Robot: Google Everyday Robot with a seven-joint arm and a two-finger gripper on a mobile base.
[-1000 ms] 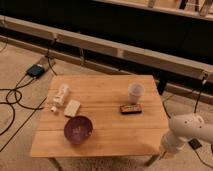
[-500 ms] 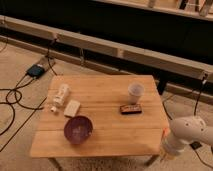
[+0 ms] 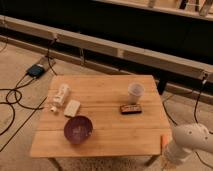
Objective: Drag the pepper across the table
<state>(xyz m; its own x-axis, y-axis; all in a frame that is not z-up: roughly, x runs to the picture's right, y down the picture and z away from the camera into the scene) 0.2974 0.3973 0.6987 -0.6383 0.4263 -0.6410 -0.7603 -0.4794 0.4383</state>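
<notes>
At the robot's hand, over the table's (image 3: 115, 134) near right corner, the pepper (image 3: 163, 140) shows as a small orange-red sliver. The robot's white arm (image 3: 192, 141) bulks just off that same corner, touching or nearly touching the pepper. It covers the claw, which is drawn together; whether it grips the pepper cannot be told. A purple bowl (image 3: 78, 129) stands near the near edge toward the left. A white bottle (image 3: 61, 95) lies by the left edge with a pale block (image 3: 72, 107) just beside it. A white cup (image 3: 135, 92) stands toward the far right corner, a dark bar (image 3: 131, 108) just in front of it.
</notes>
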